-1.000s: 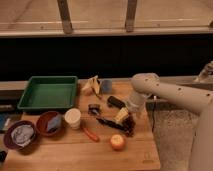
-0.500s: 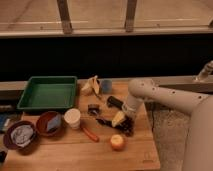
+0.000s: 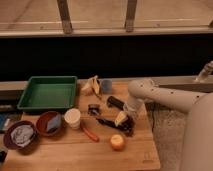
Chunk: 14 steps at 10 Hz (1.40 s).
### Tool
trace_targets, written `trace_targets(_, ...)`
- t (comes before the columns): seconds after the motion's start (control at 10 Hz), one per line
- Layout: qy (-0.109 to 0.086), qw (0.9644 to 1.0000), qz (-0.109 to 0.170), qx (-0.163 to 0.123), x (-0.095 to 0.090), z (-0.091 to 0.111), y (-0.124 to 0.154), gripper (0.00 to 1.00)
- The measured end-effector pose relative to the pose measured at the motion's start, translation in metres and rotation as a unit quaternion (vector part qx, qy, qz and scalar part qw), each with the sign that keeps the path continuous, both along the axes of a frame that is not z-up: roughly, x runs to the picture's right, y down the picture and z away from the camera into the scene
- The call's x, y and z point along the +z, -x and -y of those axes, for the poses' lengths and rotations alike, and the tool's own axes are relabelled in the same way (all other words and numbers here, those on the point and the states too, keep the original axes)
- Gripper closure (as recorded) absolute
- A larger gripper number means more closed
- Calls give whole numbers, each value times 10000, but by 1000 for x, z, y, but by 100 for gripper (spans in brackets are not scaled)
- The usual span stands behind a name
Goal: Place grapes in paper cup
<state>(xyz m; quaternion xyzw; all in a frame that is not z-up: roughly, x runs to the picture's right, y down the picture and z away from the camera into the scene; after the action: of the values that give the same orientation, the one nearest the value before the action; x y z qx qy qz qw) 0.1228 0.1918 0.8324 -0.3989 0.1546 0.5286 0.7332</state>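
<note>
Sunk lower since a moment ago, with gripper (image 3: 121,119) down at the grapes (image 3: 128,126) on the desk (image 3: 60,152), well apart from the paper cup (image 3: 72,118); cannot tell jaws apart or clamped. Grip across the bunch's middle, lift straight, carry over, release low above the cup's mouth.

The claw (image 3: 123,119), just behind the apple (image 3: 117,142), partly hides the grapes (image 3: 129,127).

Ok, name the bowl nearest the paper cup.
The brown-red bowl, just left of the paper cup; the purple bowl lies farther left. The gripper hangs low right of the cup.
</note>
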Motion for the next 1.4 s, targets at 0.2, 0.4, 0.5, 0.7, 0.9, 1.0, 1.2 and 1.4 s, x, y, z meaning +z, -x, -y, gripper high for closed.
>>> trace_targets(0.2, -22, 10000, -45, 12, -2, 0, -7, 62)
trace_targets(0.4, -9, 10000, -14, -12, -2, -1, -6, 80)
trace_targets(0.5, -8, 10000, 21, -7, -3, -1, -6, 92)
trace_targets(0.7, -64, 10000, 29, 25, -10, 4, -9, 100)
trace_targets(0.9, -286, 9996, 18, 78, -29, 25, -14, 100)
trace_targets(1.0, -406, 9991, 16, 107, -41, 37, -18, 100)
trace_targets(1.2, -696, 9974, 50, 193, -68, 64, -28, 100)
trace_targets(1.4, -964, 9949, 127, 264, -83, 85, -34, 100)
